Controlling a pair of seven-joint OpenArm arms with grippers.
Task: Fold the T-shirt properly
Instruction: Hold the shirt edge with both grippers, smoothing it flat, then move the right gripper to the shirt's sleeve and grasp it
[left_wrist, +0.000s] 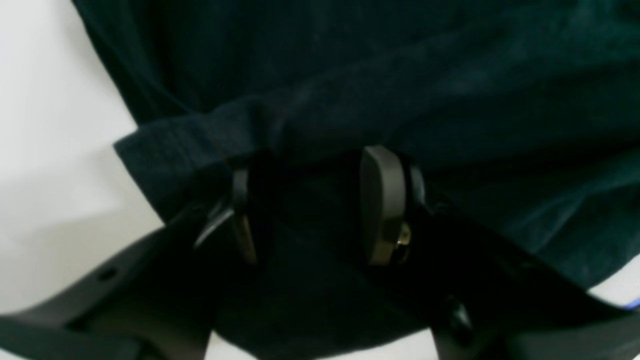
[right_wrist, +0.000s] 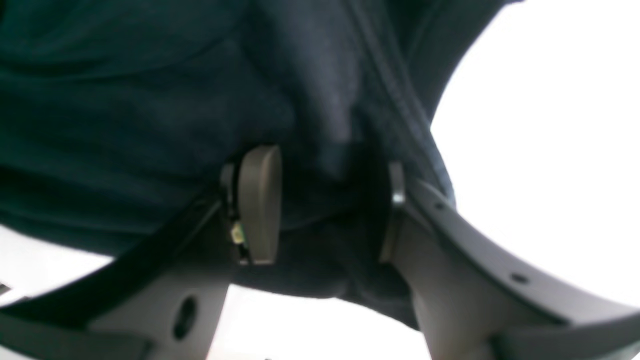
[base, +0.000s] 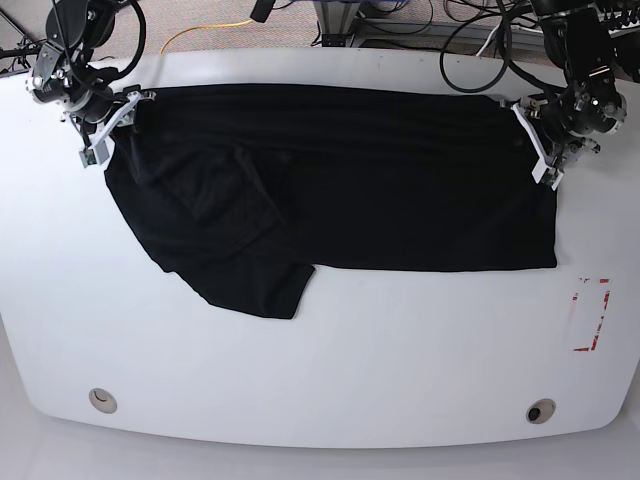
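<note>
The black T-shirt (base: 350, 180) lies spread across the far half of the white table (base: 320, 350), with a sleeve and a loose flap bunched at its left. My left gripper (base: 545, 150) sits at the shirt's right end. In the left wrist view its fingers (left_wrist: 382, 200) stand apart over a folded edge of the T-shirt (left_wrist: 400, 75), and the left gripper (left_wrist: 315, 160) is open. My right gripper (base: 105, 125) is at the shirt's upper left corner. It too is open (right_wrist: 330, 160), with bunched T-shirt cloth (right_wrist: 125, 100) lying between its fingers (right_wrist: 260, 200).
A red and white marker (base: 592, 315) lies flat on the table at the right. Two round holes (base: 101, 400) (base: 541, 411) sit near the front edge. Cables, one of them yellow (base: 205, 30), run behind the far edge.
</note>
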